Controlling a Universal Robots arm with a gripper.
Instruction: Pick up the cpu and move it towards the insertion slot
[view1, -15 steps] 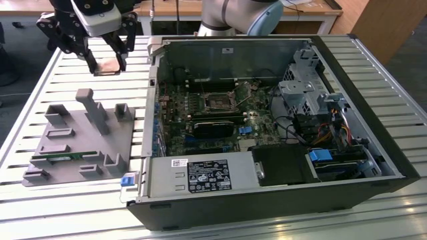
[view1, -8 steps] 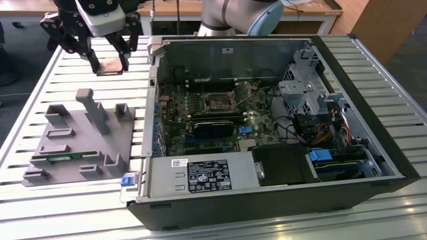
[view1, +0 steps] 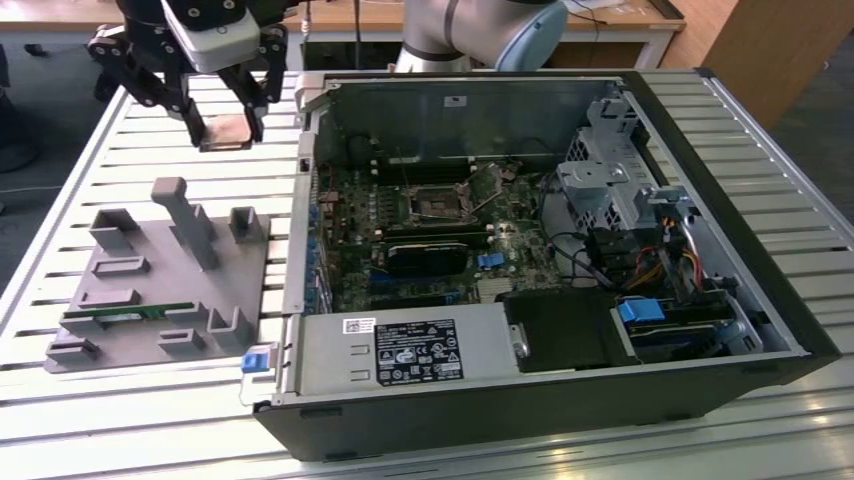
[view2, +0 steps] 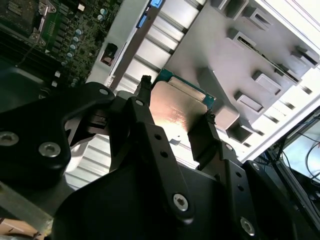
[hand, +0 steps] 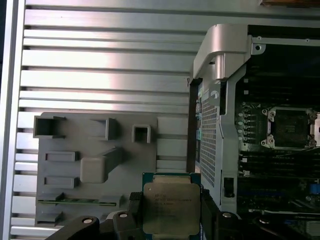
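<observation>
Above the tabletop (view1: 80, 150), jaws (hand: 170, 210) pinch the cpu (hand: 171, 207); I'd keep it level travelling toward the slot (view1: 437, 202).

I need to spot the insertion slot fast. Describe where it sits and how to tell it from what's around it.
Look inside the open computer case on the slatted table, at the green motherboard on its floor. The insertion slot lies near the board's middle: a square socket with a shiny metal frame and dark centre. The black memory slots beside it are long and narrow, not square.
</observation>
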